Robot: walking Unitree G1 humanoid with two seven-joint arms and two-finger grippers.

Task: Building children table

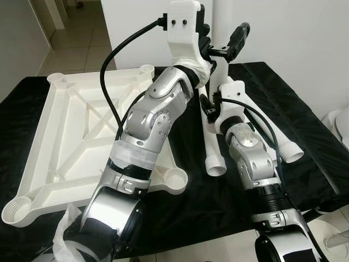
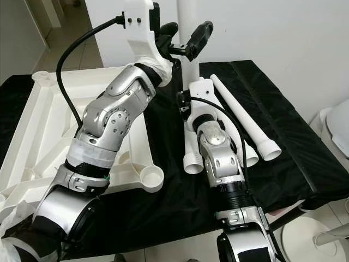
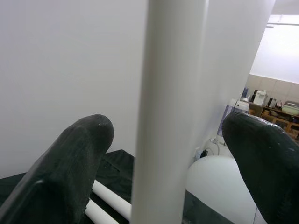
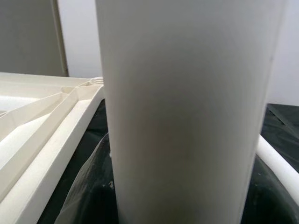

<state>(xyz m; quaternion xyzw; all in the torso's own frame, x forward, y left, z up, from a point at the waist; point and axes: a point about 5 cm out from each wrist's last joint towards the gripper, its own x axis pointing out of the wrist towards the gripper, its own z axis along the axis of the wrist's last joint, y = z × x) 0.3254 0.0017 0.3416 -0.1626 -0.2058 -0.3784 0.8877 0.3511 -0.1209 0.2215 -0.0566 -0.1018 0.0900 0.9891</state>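
At upper centre, the right gripper (image 2: 188,103) is clamping a white table leg (image 2: 188,41) upright while the left gripper (image 2: 182,38) is straddling it with fingers spread, probably steadying it for the upturned tabletop (image 1: 71,136) at left.

A black cloth (image 1: 305,136) spreads across the middle of the frame. Plain white wall (image 1: 305,38) fills the upper right, and pale tiled floor (image 1: 82,46) shows upper left.
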